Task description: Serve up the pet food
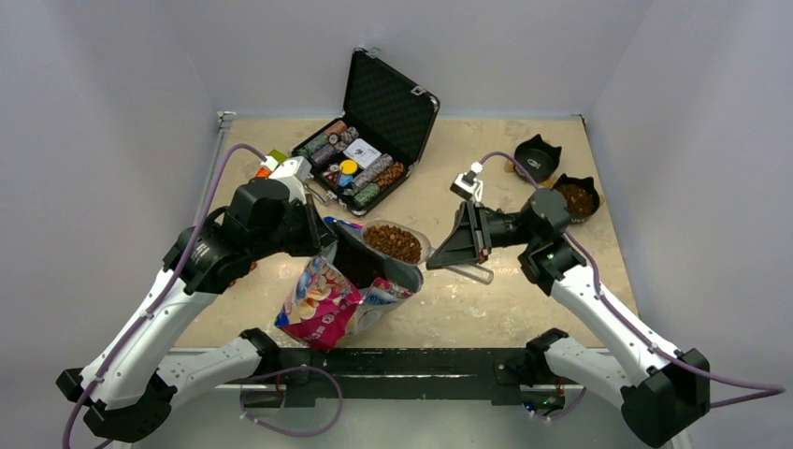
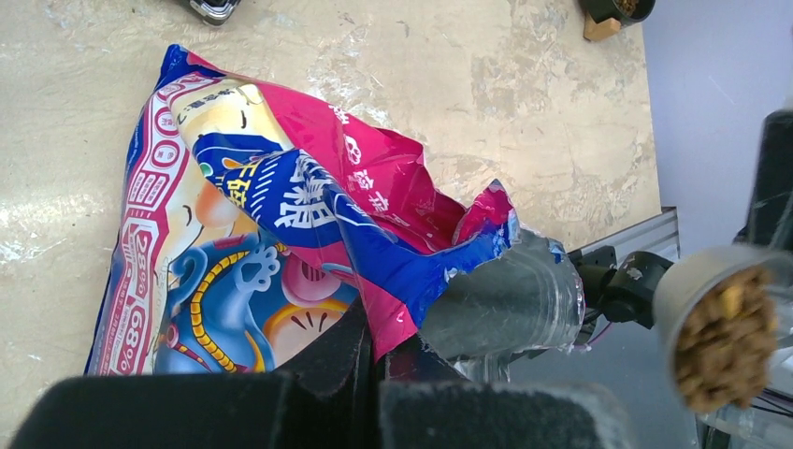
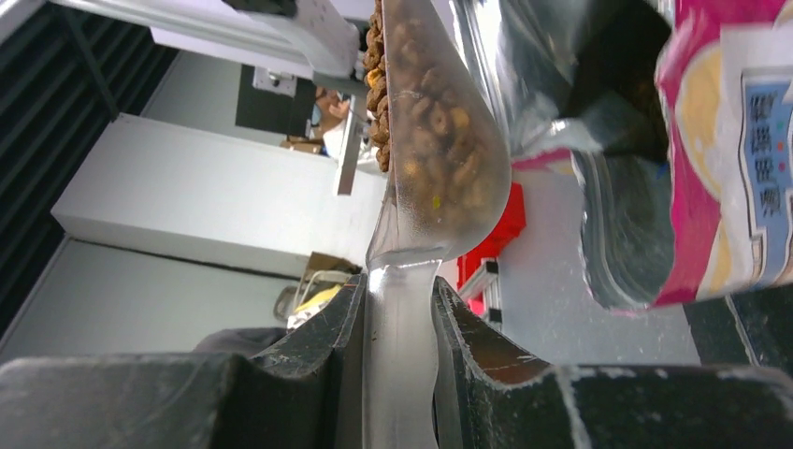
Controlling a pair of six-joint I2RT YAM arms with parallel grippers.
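**Loaded scoop hovers at the mouth of the open bag**

Right up against the right wrist lens, the right gripper [image 3: 397,299] has both black fingers clenched on the handle of a clear plastic scoop [image 3: 439,187]. That scoop is heaped with small dark-brown kibble pellets [image 3: 411,112], so there is the pet food, riding in the bowl of the scoop.

From overhead the scoop sits dead centre of the frame, open side up, with the load piled inside. It hangs just beside the gaping mouth of the glossy pink-edged bag printed white and blue [image 1: 329,307]. Whether scoop and bag actually touch, I cannot tell.

Over to the left wrist view: the left gripper [image 2: 379,369] fills the bottom of the frame. Its fingers are pinched together on the bag's torn top edge, and the silver lining shows just right of them. The bag runs away toward the upper left, lying against the beige mottled tabletop [image 2: 524,112]. The full scoop peeks in at the lower right edge.

Back overhead, two black cat-eared bowls sit in the upper right. The nearer bowl [image 1: 577,196] holds a layer of brown kibble. The farther bowl [image 1: 538,156] looks dark inside, and its contents are too small to judge.

At top centre an open black case of colourful poker chips [image 1: 360,168] stands with its lid up.
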